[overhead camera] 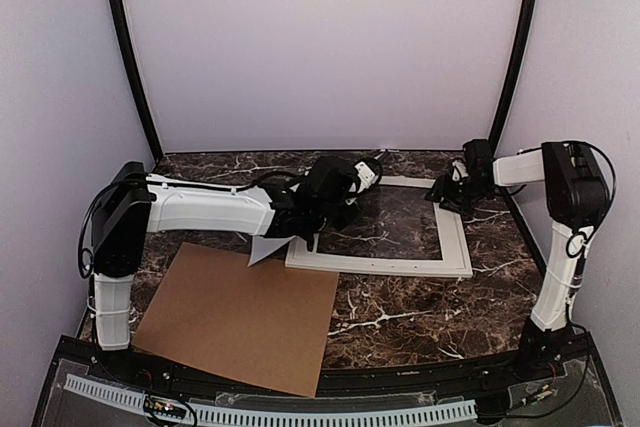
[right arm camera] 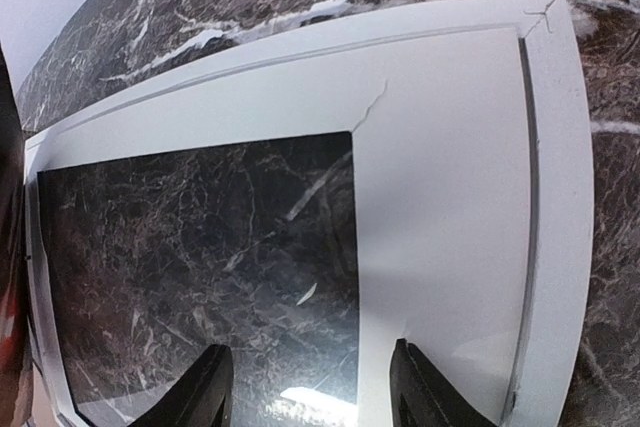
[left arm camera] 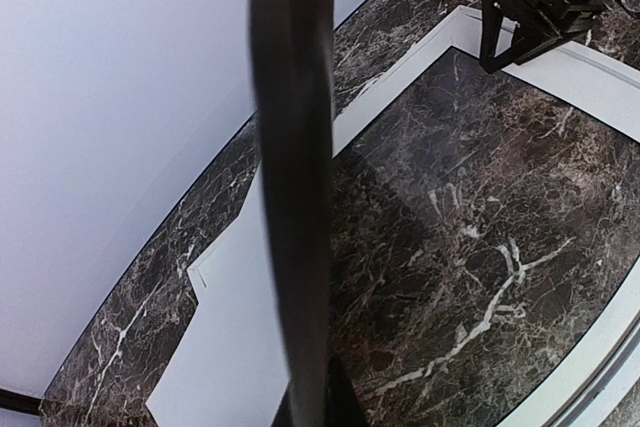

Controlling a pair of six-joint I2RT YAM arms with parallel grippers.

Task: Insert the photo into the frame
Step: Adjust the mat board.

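The white frame (overhead camera: 380, 263) lies flat on the marble, its see-through centre showing the stone. My left gripper (overhead camera: 322, 211) hovers over its left end, shut on the photo (left arm camera: 290, 147). The photo stands on edge and shows as a dark band running up from the jaws (left arm camera: 312, 409). A pale sheet corner, likely the photo's back (overhead camera: 265, 247), hangs below that gripper. A dark red strip of the photo (right arm camera: 8, 247) shows at the left edge of the right wrist view. My right gripper (overhead camera: 447, 193) (right arm camera: 315, 387) is open over the frame's right end (right arm camera: 450, 197), with nothing between its fingers.
A brown cardboard sheet (overhead camera: 240, 312) lies at the front left, near the left arm's base. The frame's wide white border has a small crack (right arm camera: 370, 107) near its inner corner. Pale walls enclose the table on three sides.
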